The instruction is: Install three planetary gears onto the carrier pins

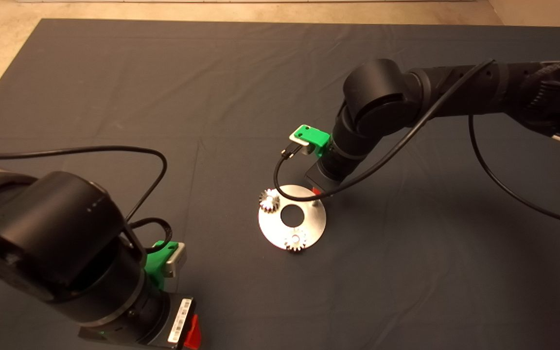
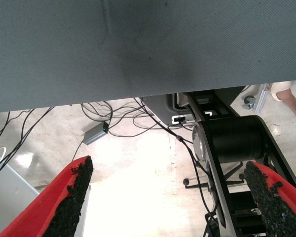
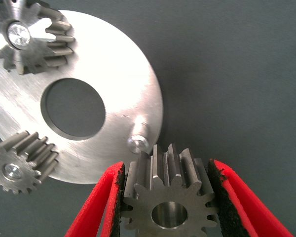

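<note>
A shiny round carrier disc (image 1: 272, 228) (image 3: 123, 84) with a central hole lies mid-mat. Two planetary gears sit on its pins: one at the left edge (image 1: 269, 200) (image 3: 24, 165), one at the near edge (image 1: 295, 239) (image 3: 32, 37). The third carrier pin (image 1: 315, 203) (image 3: 138, 138) stands bare. My right gripper (image 3: 170, 197) hovers just beside that pin, shut on a third gear (image 3: 167, 197) held between its red fingers (image 3: 96, 207). In the head view only a bit of red (image 1: 315, 191) shows under the right arm. My left gripper (image 2: 170, 197) is parked at the lower left, open and empty.
The left wrist view looks past the mat edge (image 2: 138, 94) to the floor with cables (image 2: 118, 118), a small grey box (image 2: 94, 133) and the robot's base (image 2: 232, 143). A black cable (image 1: 289, 160) loops from the right wrist over the disc's far edge.
</note>
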`<state>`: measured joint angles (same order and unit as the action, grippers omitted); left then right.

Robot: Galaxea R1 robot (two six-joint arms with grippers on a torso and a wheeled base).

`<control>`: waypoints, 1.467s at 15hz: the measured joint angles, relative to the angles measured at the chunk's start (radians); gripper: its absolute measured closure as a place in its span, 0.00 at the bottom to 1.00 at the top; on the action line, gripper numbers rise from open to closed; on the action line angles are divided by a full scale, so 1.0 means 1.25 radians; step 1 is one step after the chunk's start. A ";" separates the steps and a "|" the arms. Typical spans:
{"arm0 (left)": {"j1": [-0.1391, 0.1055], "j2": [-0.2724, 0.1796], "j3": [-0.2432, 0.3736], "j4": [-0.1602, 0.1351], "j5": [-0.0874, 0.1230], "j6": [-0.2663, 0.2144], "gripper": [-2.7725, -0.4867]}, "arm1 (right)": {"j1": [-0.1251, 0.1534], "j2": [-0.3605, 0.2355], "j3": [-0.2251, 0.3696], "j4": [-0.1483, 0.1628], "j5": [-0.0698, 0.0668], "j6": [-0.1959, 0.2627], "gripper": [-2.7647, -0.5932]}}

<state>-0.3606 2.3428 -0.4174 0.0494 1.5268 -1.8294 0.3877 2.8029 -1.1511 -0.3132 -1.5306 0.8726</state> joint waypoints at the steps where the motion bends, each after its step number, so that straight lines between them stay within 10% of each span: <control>1: 0.000 0.000 0.000 0.000 0.000 0.000 0.20 | -0.006 0.006 -0.005 0.000 0.001 0.000 0.78; 22: 0.000 0.005 0.011 0.000 0.000 0.000 0.19 | -0.036 0.025 -0.051 0.012 0.000 0.005 0.78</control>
<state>-0.3606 2.3489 -0.4034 0.0489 1.5264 -1.8294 0.3430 2.8340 -1.2147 -0.2979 -1.5306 0.8789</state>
